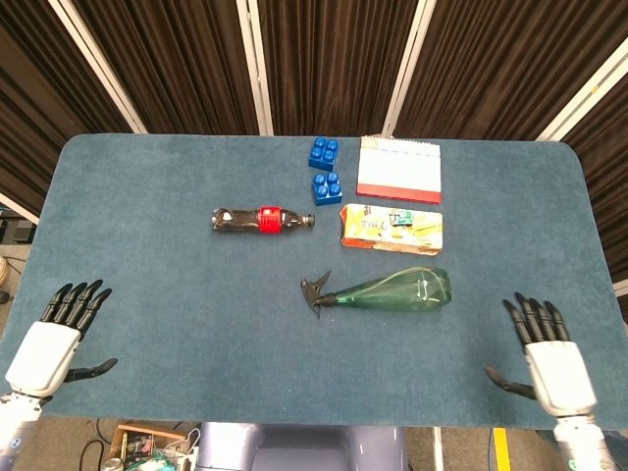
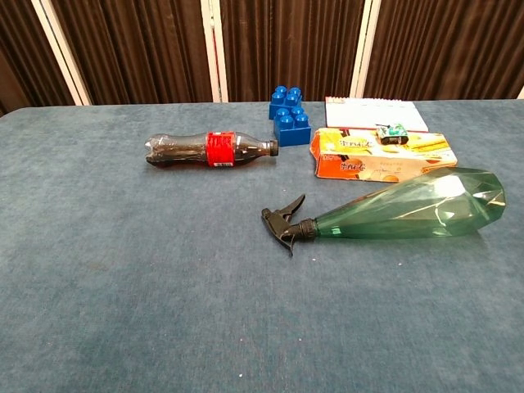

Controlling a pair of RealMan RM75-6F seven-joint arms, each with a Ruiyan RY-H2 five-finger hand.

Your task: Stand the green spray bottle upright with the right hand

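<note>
Right hand point(image 1: 549, 365) sits at lower right of head view, near table point(image 1: 147, 294) front edge, fingers spread, holding nothing. Left hand point(image 1: 51, 339) at lower left, same: fingers apart, empty. Neither shows in chest view.

Green spray bottle point(image 1: 391, 290) lies on its side approx. mid-table, right of centre, well apart from right hand. Black trigger head point(image 2: 284, 223) points to frame left, wide base to frame right. Looks empty, clear faceted plastic, so prob. light, stiff-ish but slick; could roll or skid when pushed. Best grip likely round the mid body, then pivot so the base lands flat. Trigger end is narrow, poor leverage.

Room: open cloth between hand and bottle, also in front of bottle, so plenty of space to tip it up. Behind it, the orange box point(image 1: 391, 228) lies near, w/ a small green toy point(image 2: 392, 132) on top. Cola bottle point(image 1: 261, 220) at frame left of the box. Further back, blue blocks point(image 1: 325, 169) and a white calendar point(image 1: 398, 170) towards the far edge.
</note>
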